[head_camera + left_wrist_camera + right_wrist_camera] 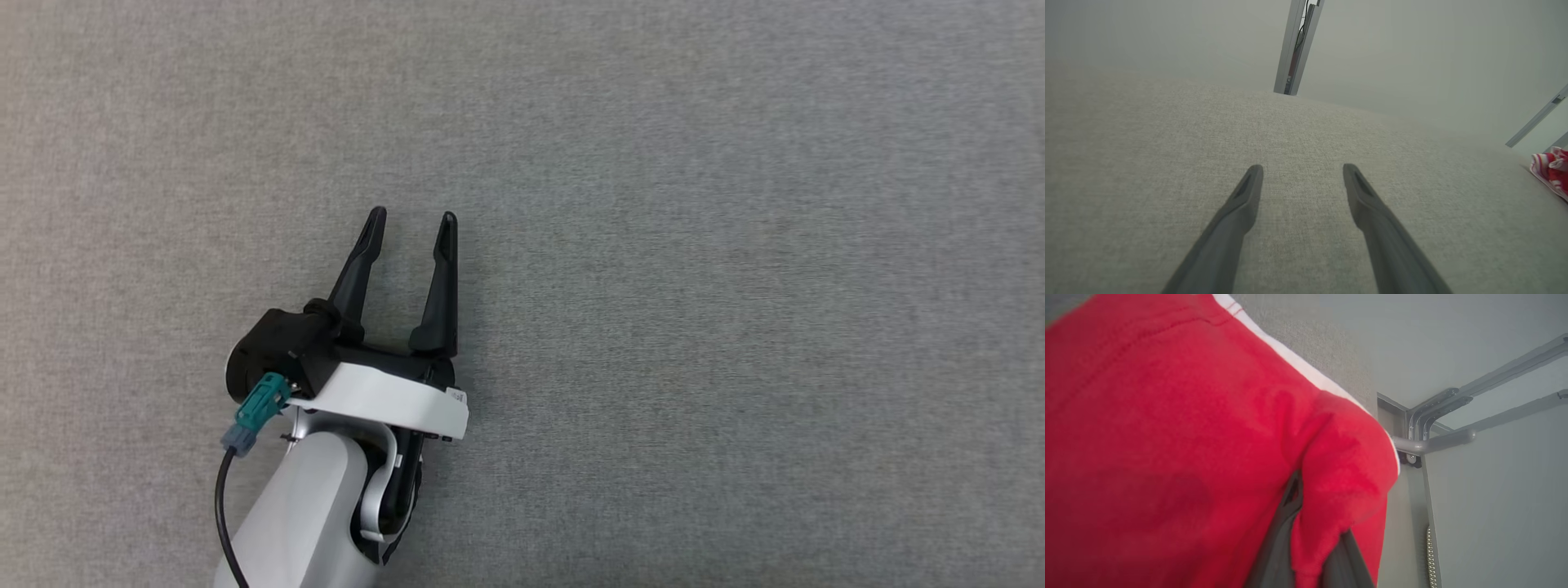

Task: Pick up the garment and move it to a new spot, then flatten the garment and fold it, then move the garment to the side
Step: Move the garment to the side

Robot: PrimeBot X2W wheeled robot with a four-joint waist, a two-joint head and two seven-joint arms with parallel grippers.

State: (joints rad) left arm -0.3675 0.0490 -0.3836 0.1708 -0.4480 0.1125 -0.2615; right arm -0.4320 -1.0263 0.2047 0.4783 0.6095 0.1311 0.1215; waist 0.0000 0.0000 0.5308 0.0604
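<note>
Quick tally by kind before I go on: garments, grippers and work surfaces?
Red garment with white trim: 1
Dark two-fingered grippers: 2 (left gripper open, right gripper shut on the garment)
Grey fabric-covered table: 1
Total: 4

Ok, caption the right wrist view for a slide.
Red, white-trimmed garment pinched in the shut right gripper, grey metal frame behind.

No legible text or labels
</note>
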